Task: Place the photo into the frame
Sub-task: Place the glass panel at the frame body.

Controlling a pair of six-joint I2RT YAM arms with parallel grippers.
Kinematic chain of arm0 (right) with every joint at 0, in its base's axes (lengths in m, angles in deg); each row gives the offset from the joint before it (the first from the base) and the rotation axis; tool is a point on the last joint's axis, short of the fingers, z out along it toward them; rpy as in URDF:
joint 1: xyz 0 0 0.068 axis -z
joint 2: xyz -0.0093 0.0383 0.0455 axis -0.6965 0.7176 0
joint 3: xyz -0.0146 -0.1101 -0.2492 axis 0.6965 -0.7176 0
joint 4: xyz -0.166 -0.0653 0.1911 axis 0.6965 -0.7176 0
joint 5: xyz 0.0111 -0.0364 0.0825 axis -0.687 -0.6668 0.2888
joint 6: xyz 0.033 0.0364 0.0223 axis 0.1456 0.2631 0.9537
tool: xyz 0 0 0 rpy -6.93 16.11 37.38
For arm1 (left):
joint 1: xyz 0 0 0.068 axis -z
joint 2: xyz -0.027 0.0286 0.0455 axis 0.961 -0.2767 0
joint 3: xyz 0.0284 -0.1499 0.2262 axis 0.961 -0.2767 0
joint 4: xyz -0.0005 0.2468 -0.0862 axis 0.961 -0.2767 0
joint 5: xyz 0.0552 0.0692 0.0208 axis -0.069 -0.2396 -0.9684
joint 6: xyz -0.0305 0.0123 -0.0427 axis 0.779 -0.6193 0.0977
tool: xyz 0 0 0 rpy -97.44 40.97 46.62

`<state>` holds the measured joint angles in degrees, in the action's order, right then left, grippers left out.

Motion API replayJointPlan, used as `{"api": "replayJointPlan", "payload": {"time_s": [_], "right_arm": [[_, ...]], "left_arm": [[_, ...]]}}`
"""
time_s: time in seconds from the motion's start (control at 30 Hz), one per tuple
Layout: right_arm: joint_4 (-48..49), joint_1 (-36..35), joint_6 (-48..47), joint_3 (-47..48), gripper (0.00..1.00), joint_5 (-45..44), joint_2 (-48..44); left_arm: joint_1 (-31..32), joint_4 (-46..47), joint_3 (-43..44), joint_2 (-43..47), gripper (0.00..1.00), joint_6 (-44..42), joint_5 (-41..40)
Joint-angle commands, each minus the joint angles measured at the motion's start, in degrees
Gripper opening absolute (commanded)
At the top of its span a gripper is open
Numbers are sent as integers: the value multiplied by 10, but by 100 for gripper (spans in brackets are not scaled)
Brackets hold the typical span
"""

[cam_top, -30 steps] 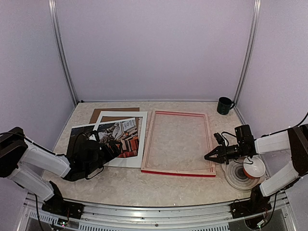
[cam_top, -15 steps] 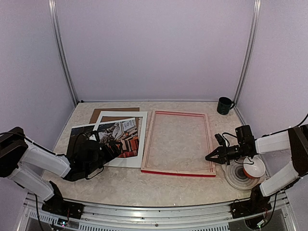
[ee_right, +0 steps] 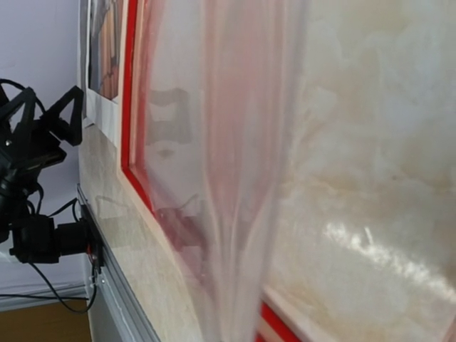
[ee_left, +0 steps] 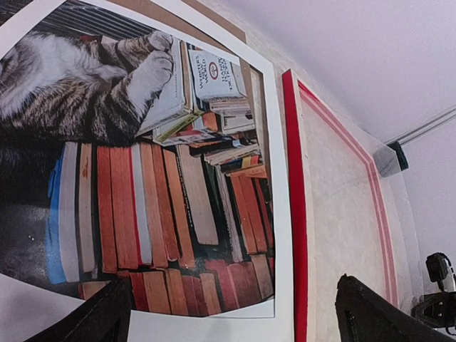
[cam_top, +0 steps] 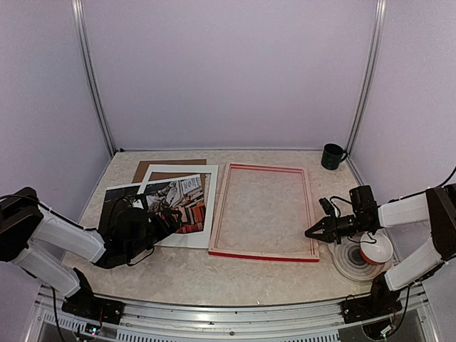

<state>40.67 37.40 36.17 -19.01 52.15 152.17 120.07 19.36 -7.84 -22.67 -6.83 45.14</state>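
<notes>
While the rectangular paper photo point(cam_top: 187, 206) of a tabby cat on colourful books lies flat, overlapping a white cardboard mat point(cam_top: 211, 214) just left of the rectangular red-edged, pale-wood frame point(cam_top: 263, 255), the left gripper point(cam_top: 165, 219) hangs low over the print's near part, fingers spread wide. The right gripper point(cam_top: 308, 233), pinched shut, sits at the frame's right rail above the marbled beige table point(cam_top: 214, 278).

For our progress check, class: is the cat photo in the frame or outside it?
Outside. The photo lies left of the frame, whose opening holds no print.
</notes>
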Motion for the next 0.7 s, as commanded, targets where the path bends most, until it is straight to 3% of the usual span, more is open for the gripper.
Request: {"api": "replayJointPlan", "payload": {"time_s": [0.0,0.4,0.57,0.67], "right_arm": [[29,7,-4,4,0,16,8],[200,7,118,-30,0,103,-43],[350,7,220,-69,0,131,-39],[345,7,213,-68,0,127,-36]], "left_arm": [[3,14,3,-9,99,2,3],[3,19,7,-18,99,2,7],[3,23,10,-24,99,3,10],[4,24,10,-25,99,4,12]]}}
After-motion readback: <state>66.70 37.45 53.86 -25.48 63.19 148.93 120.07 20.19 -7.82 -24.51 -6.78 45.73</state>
